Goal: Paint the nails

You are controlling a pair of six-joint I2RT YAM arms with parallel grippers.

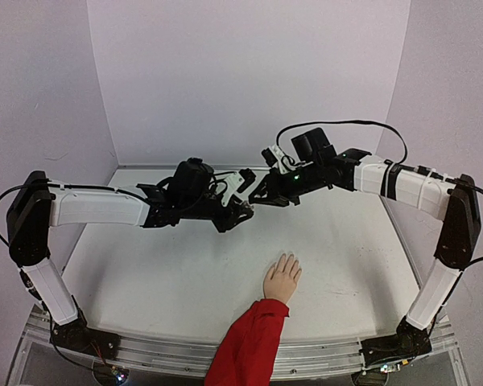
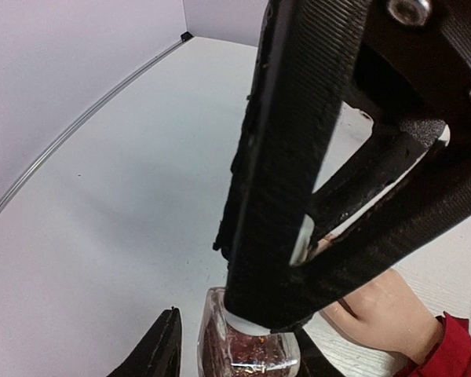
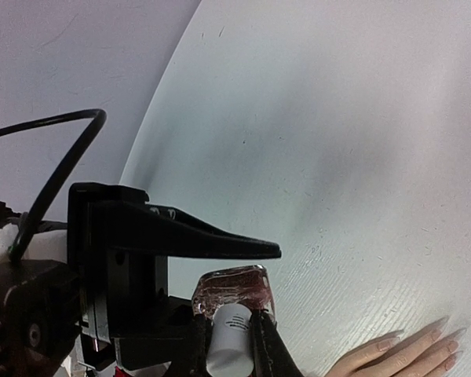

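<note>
Both arms meet in mid-air over the table (image 1: 169, 273), nose to nose. The right pincer (image 3: 229, 347) is clamped tight on the white cap (image 3: 229, 323) of a little glass bottle (image 3: 235, 287) with reddish glittery stuff inside. In its wrist view the bottle sits just past its fingertips, body pointing away from it.

The left pincer (image 2: 235, 357) comes in from the other side with its jaws around the bottle body. They're narrow, but on one side there's a sliver of white table showing between the finger (image 2: 161, 345) and the glass, so that side isn't touching. The other finger is mostly hidden behind the bottle, so I can't tell if it's touching.

The mannequin hand (image 1: 282, 279) lies flat on the table, below both pincers and on the near side, toward the arm bases, well apart from them. Its red sleeve (image 1: 249, 346) trails off the near edge. The nails (image 3: 453, 346) show in the right wrist view, off to the side of that pincer, pale and about the same tone as the skin.
</note>
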